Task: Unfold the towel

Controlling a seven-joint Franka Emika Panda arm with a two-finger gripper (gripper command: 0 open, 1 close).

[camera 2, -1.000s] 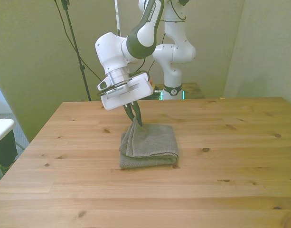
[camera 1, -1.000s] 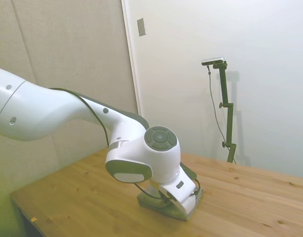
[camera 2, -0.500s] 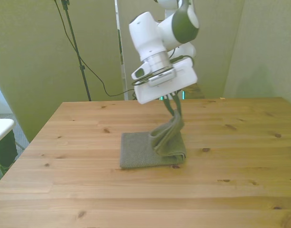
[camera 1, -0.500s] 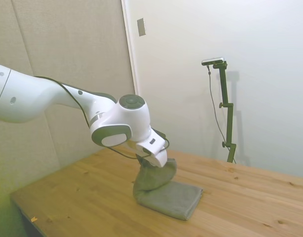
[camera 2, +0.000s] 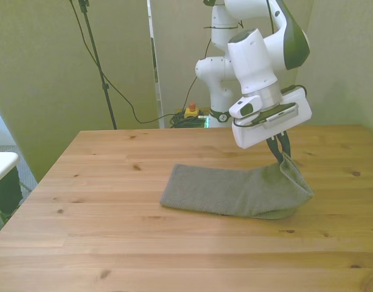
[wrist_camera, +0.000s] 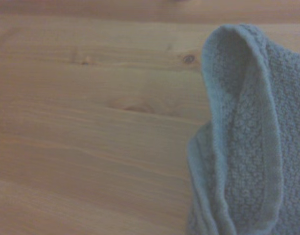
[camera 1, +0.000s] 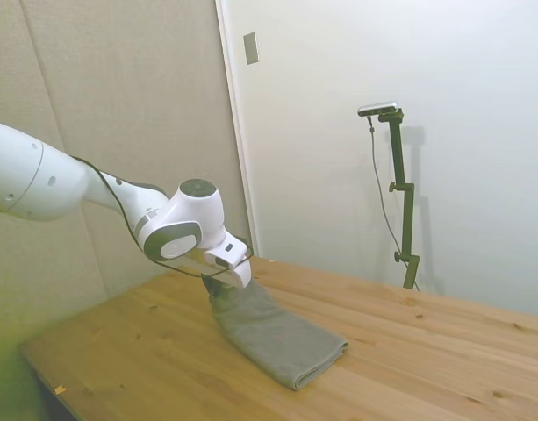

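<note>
One soft, limp grey towel [camera 2: 235,191] lies stretched across the table [camera 2: 113,243]; the gripper [camera 2: 280,153] pinches its raised corner at the front view's right, seemingly closed. Light terry cloth, best held by a hemmed edge

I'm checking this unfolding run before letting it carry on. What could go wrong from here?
The gripper pinches only a small bit of the grey towel's edge, so the cloth may slip free. That raised end could flop back onto itself once let go. Pulling further may drag the whole towel across the wooden table instead of opening it.
</note>
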